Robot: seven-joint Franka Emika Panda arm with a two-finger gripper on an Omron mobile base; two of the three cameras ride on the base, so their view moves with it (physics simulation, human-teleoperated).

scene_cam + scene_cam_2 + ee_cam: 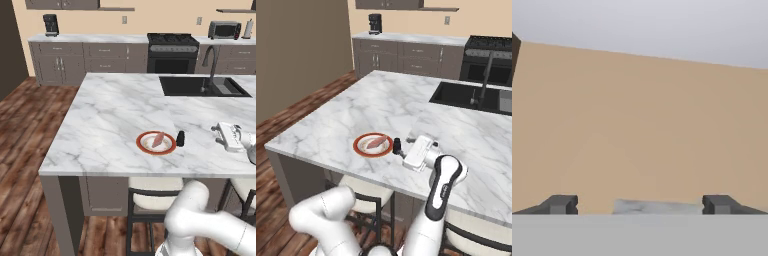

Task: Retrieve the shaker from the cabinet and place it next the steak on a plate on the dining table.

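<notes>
the shaker (180, 138) stands upright at centre frame, just beside the plate (145, 148) with the steak (158, 138). the gripper (218, 132), spread wide and empty, could topple it if it swings back.

No legible text, label, brand, number or sign appears in any view. The appliances along the back wall, namely the coffee maker (50, 24), the stove (172, 52) and the toaster oven (224, 30), are too small and blurred for any marking to be read. The robot's white casing carries no readable lettering.
</notes>
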